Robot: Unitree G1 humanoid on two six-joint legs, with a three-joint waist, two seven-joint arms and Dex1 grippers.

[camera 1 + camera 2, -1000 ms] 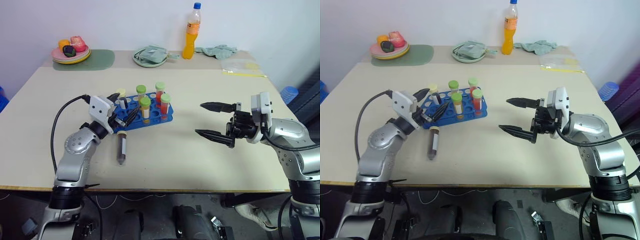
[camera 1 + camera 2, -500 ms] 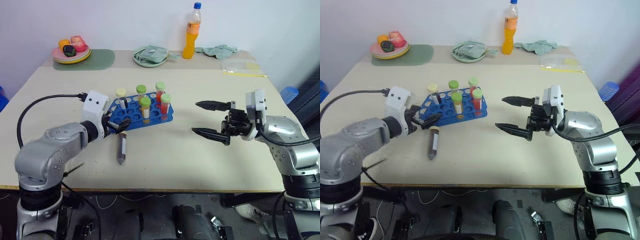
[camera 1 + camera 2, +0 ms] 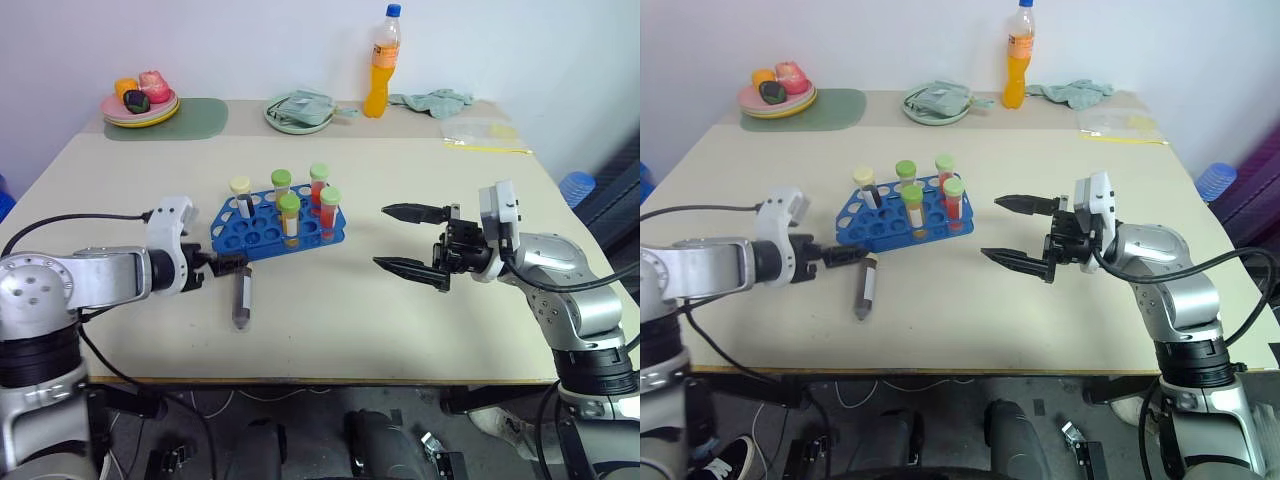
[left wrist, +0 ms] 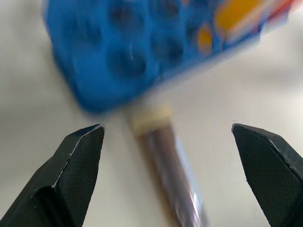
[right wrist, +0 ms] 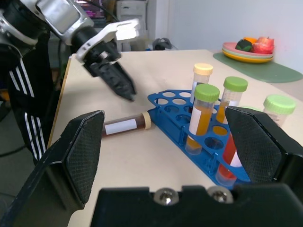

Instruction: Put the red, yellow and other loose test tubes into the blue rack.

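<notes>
The blue rack sits at the table's middle with several capped tubes upright in it, among them a red one and a yellow-orange one. One loose test tube, dark with a pale cap, lies flat just in front of the rack. My left gripper is low over the table, to the left of the tube's cap end. In the left wrist view its fingers stand wide open either side of the tube, not touching it. My right gripper hovers open and empty to the right of the rack.
Along the back edge stand an orange drink bottle, a plate of fruit on a green mat, a pale green bowl, a cloth and a plastic bag.
My left arm has swung out to the left and dropped, and its wrist has rolled. The gripper has come off the rack's front edge and now sits beside the lying tube. The right gripper stays put.
</notes>
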